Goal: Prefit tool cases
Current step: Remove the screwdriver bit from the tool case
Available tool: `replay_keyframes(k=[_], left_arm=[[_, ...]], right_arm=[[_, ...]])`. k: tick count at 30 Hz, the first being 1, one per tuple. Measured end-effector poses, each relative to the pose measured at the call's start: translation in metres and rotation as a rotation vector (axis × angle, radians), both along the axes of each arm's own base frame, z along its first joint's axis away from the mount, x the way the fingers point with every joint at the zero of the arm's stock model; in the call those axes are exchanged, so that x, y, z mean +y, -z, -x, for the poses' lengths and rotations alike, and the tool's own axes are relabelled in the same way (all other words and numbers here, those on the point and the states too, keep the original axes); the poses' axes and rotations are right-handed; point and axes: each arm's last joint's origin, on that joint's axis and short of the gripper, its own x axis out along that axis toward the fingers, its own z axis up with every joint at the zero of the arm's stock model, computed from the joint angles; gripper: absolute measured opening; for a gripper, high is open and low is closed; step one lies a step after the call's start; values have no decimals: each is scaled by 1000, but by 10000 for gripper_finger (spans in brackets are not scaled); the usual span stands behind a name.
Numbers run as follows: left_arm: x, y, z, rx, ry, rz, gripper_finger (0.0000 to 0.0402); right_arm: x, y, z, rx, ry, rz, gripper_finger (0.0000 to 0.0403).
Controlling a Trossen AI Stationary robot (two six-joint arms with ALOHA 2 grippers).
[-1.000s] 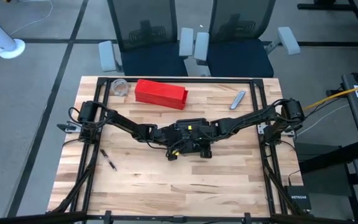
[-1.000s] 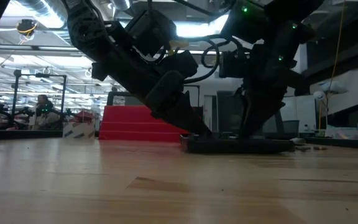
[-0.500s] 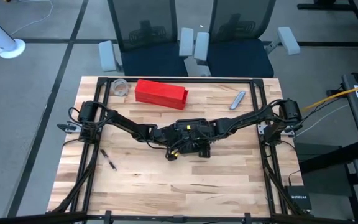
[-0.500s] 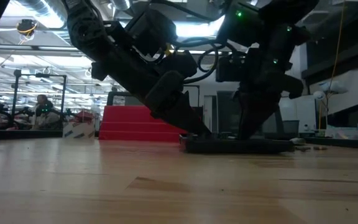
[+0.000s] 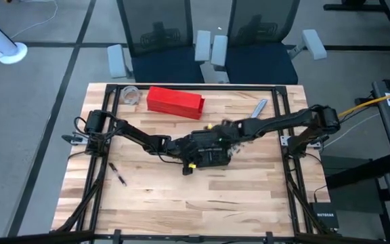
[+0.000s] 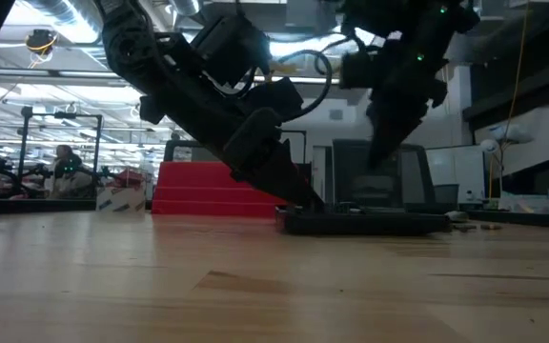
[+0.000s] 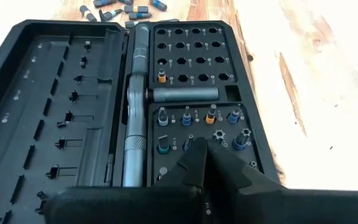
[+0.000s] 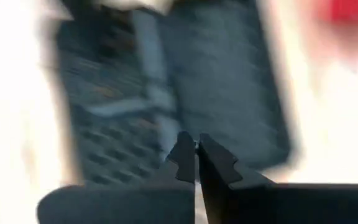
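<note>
The black tool case [image 5: 212,157] lies open and flat at the table's middle. In the left wrist view its slotted half [image 7: 61,93] and socket half [image 7: 194,59] lie side by side, with a driver [image 7: 135,112] along the hinge. My left gripper [image 7: 202,149] is shut, and its tips are down on the socket half, at the case's left end [image 6: 305,202]. My right gripper [image 6: 377,162] is shut and hangs above the case [image 8: 148,93], clear of it. I see nothing between its fingers. My left gripper has its shut fingertips [image 7: 197,158] down on the socket half's near rows of bits [image 7: 225,134], and the fingers themselves hide the exact spot. They come slanting down from the table's left. The case lies flat on the table.
A long red box [image 5: 175,100] lies at the far left, beside a clear round thing [image 5: 131,95]. A grey tool [image 5: 258,108] lies at the far right and a thin stick [image 5: 118,174] at the near left. Loose bits [image 7: 114,9] lie just right of the case.
My right gripper has lifted up off the case and drawn a little toward the table's far edge, tipping as it rose. The case has stayed flat where it was.
</note>
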Motion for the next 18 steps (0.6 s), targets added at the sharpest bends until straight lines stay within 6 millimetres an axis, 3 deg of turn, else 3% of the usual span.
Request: replay_keyframes(k=[8, 10, 14, 18], left_arm=[[0, 0, 0, 2, 2, -1, 0], [0, 0, 0, 2, 0, 0, 0], [2, 0, 0, 0, -3, -2, 0], [3, 0, 0, -2, -7, -1, 0]], right_arm=[[-48, 24, 58, 140, 362, -33, 2], [-55, 29, 62, 87, 420, -89, 12], [-62, 30, 63, 29, 415, -240, 62], [-61, 30, 63, 36, 379, -218, 137]])
